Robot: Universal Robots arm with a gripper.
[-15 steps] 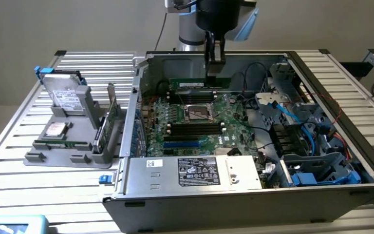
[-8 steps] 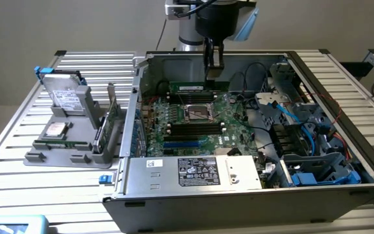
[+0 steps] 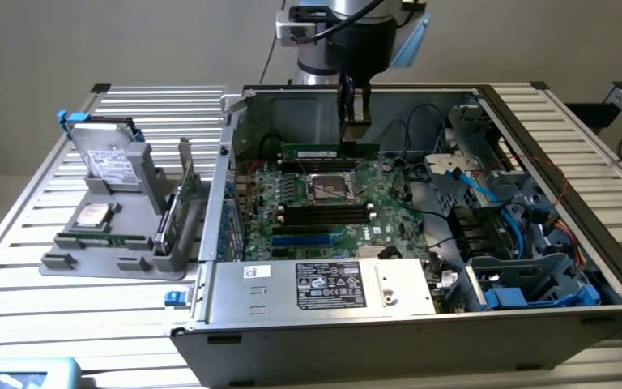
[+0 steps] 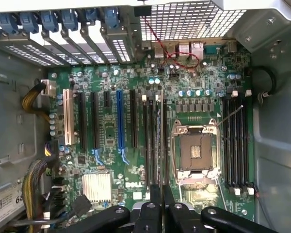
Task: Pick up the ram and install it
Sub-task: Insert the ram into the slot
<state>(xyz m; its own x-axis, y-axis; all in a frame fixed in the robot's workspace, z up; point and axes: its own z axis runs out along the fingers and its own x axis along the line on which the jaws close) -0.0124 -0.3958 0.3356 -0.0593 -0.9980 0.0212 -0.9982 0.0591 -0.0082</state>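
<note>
The ram (image 3: 329, 151) is a long green stick hanging level under my gripper (image 3: 355, 128), which is shut on its top edge. It hovers inside the open computer case (image 3: 224, 146), above the motherboard (image 3: 289, 194) and over the memory slots in front of the CPU socket (image 3: 330, 188). Black memory slots (image 3: 322, 213) lie in front of the socket. In the wrist view the ram (image 4: 161, 141) shows edge-on as a thin strip running out from my gripper (image 4: 161, 200), over the bank of memory slots (image 4: 148, 141) left of the CPU socket (image 4: 196, 150). A second bank of slots (image 4: 235, 141) lies beyond the socket.
A grey parts holder (image 3: 95, 259) on the slatted table at the exterior view's left carries a silver hard drive (image 3: 111, 158), an upright green card (image 3: 185, 207) and another green stick (image 3: 100, 241). The power supply (image 3: 322, 285) fills the case front; drive bays and cables (image 3: 495, 219) crowd its right.
</note>
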